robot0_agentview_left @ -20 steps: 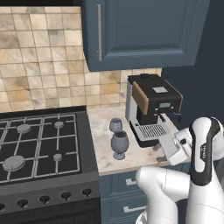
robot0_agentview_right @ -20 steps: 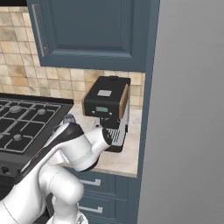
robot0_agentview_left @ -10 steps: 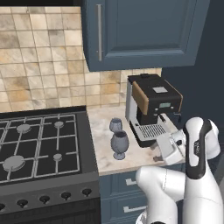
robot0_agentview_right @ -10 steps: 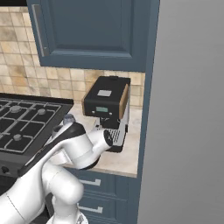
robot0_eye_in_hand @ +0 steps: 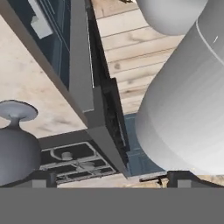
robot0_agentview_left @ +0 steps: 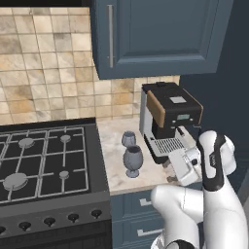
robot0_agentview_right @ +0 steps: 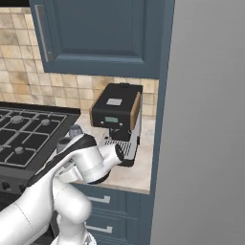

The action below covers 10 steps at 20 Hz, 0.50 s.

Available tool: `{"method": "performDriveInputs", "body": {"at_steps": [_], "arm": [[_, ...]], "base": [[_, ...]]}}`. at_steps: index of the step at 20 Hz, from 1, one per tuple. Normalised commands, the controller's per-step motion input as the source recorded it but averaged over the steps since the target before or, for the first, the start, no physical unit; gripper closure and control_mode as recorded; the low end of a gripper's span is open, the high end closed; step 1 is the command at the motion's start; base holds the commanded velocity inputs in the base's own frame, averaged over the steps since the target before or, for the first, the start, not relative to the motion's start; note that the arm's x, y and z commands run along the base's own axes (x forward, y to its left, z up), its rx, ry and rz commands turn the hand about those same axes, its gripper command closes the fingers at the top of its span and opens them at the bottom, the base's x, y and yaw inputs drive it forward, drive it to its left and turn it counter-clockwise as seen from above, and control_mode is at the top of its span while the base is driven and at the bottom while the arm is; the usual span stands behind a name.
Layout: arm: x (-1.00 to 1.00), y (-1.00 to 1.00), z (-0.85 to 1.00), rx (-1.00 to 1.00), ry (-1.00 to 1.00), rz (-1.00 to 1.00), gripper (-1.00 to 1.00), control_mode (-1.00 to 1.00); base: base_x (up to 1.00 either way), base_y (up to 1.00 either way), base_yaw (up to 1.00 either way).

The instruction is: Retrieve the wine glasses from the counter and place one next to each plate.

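Two wine glasses are standing upright on the counter (robot0_agentview_left: 114,146), between the black gas stove (robot0_agentview_left: 46,163) and the coffee machine (robot0_agentview_left: 168,119). The larger glass (robot0_agentview_left: 133,160) is sitting nearer the front edge, and the smaller glass (robot0_agentview_left: 128,139) is standing just behind it, toward the tiled wall (robot0_agentview_left: 44,73); whether the two are touching cannot be told. In the right base view, a little of both glasses (robot0_agentview_right: 75,131) is peeking out above the arm. In the hand view, a glass (robot0_eye_in_hand: 15,146) is appearing rolled over at the lower left, its round foot pointing up in the picture, with the counter's front edge running diagonally beside it.

The gripper (robot0_agentview_left: 187,165) is hovering in front of the coffee machine's drip tray, off to the right of the glasses and apart from them. Its jaws are standing wide open and are holding nothing. In the hand view the dark fingertips (robot0_eye_in_hand: 177,177) are barely rising at the bottom edge.

A dark-blue wall cabinet (robot0_agentview_left: 155,34) is hanging above the counter, and dark-blue drawers (robot0_agentview_right: 103,206) with silver handles are sitting below it.
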Motion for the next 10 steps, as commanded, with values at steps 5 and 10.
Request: {"method": "performDriveInputs", "body": {"at_steps": [5, 10], "arm": [[0.19, 0.00, -0.01, 0.07, -0.02, 0.19, -1.00, -1.00], [0.39, 0.01, 0.00, 0.04, 0.00, 0.01, -1.00, -1.00]], "base": [[0.00, 0.00, 0.00], [0.00, 0.00, 0.00]]}}
